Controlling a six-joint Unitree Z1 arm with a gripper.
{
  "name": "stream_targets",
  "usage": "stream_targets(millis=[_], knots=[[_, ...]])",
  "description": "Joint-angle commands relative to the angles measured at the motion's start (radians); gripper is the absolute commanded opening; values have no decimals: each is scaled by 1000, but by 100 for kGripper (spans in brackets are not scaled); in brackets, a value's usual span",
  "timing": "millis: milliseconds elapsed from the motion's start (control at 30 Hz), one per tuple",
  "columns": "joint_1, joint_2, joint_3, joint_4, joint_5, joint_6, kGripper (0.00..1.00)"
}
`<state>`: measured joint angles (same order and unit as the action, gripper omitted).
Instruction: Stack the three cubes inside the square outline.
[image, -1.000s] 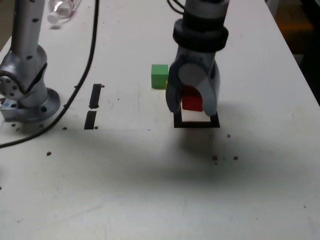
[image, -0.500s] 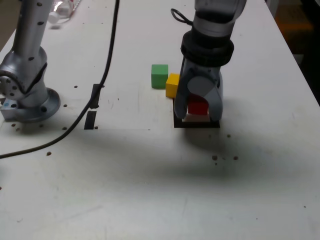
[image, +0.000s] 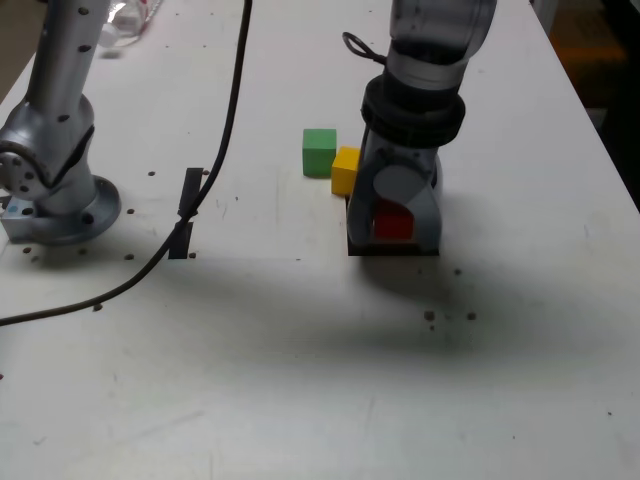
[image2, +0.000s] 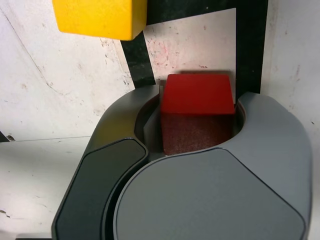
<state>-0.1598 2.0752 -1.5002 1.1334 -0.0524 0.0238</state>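
White table (image: 250, 380): hand (image: 394, 240) grips red cube (image: 393, 222) over black square outline (image: 395, 251).
Yellow cube (image: 345, 172), then green cube (image: 319, 153), rest to the exterior view's left.

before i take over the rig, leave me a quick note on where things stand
Claw: low over the square outline, closed around the red block.
Red block: within the outline, between the claw's fingers; can't tell if it rests on the table.
Yellow block: by the outline's corner, on the exterior view's left.
Green block: farther to that side, beyond the yellow.
Done: red brought to the outline.
Left: release red, then stack yellow and green.
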Motion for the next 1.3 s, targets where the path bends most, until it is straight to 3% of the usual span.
stream_targets(millis=[0,333,967,1267], knots=[[4,-5,5,-7,1,6,25],[11,-12,14,-21,16,21,40],[27,-10,34,-34,28,33,56],[28,-11,37,-43,22,37,69]])
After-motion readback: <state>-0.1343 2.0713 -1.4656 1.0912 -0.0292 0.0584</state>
